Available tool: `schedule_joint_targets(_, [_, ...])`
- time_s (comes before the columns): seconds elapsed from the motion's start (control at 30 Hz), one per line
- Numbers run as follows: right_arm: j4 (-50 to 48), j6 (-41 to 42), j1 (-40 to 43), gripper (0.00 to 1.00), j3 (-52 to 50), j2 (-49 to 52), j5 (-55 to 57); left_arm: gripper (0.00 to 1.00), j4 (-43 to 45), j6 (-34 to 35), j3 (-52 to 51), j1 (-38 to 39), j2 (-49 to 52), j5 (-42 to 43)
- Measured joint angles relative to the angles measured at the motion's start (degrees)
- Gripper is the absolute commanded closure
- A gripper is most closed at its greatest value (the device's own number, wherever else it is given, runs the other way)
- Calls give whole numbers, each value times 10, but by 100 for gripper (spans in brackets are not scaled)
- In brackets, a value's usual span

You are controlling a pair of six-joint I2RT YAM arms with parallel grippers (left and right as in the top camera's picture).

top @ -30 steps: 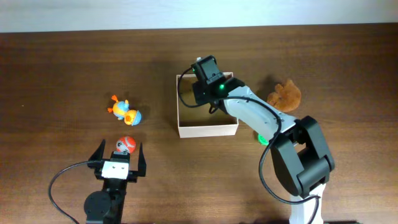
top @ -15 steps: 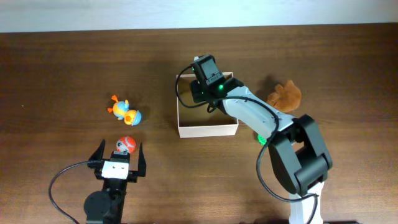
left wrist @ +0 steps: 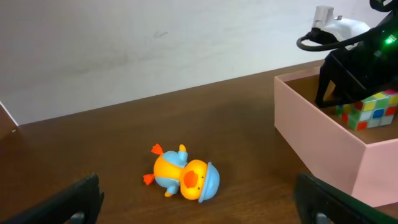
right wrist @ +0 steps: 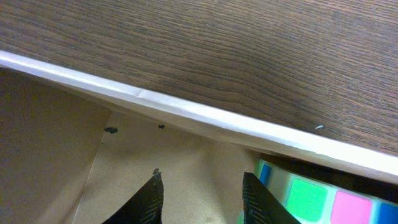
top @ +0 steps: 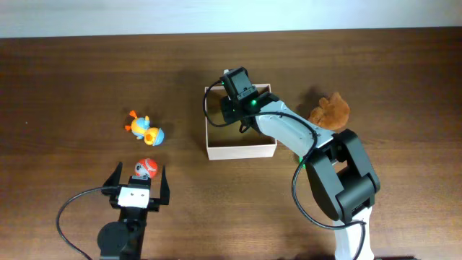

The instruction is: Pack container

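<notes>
While the container (top: 242, 151) sits open, a colourful cube (left wrist: 367, 107) lies inside

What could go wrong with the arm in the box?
The right gripper sits low in the container, close to its wall and the cube. Lifting out, it might catch the wall and drag the container, or nudge the cube. The duck lies on its side and may roll when grabbed.

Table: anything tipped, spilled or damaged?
Only the orange-and-blue duck toy: it lies on its side on the table, left of the container. No spill or damage visible.
</notes>
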State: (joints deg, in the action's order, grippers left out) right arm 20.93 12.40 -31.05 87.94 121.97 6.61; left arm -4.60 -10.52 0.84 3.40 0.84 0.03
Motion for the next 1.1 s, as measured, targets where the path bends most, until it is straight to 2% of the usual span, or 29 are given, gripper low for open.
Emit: schedule_joint_targets(1.1, [25,-9,26,64,0,2,4,1,0,0,0,0,0,0])
